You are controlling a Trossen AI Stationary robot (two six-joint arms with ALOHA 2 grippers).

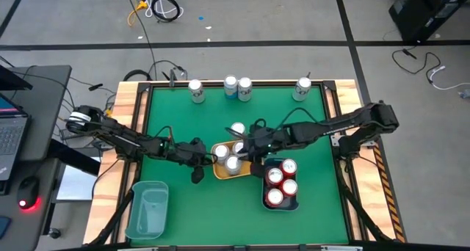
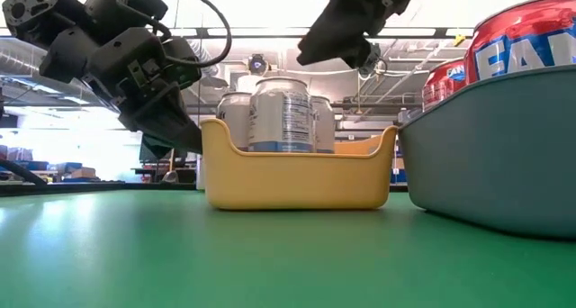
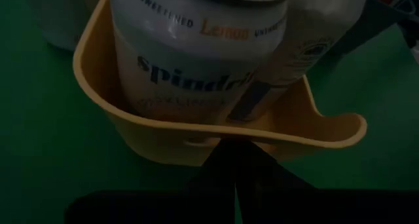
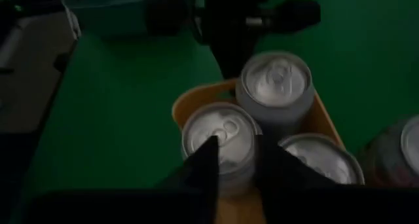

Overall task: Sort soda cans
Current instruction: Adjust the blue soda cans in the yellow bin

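A yellow bin (image 1: 218, 170) at mid-table holds three silver soda cans (image 4: 219, 137), standing upright on its floor. Several red cans (image 1: 282, 182) stand in a dark grey bin (image 1: 266, 199) to its right. More silver cans (image 1: 237, 87) stand along the far edge. My right gripper (image 4: 237, 160) hovers partly open just above the bin's near can, its fingers over that can's top, and in the low view it (image 2: 355, 47) stands clear above the cans. My left gripper (image 3: 236, 152) is shut, low at the yellow bin's left wall (image 3: 196, 142). My left gripper's shut fingertips (image 3: 226, 160) stand level right at the yellow bin's outer left wall (image 3: 216, 144), coming from the table's left. I cannot tell whether they touch it.
An empty pale teal bin (image 1: 147, 209) sits near the near-left corner. The wooden table rim (image 1: 131, 111) frames the green mat. Both arms reach in over mid-table. One more silver can stands on the mat between the far cans and the yellow bin.
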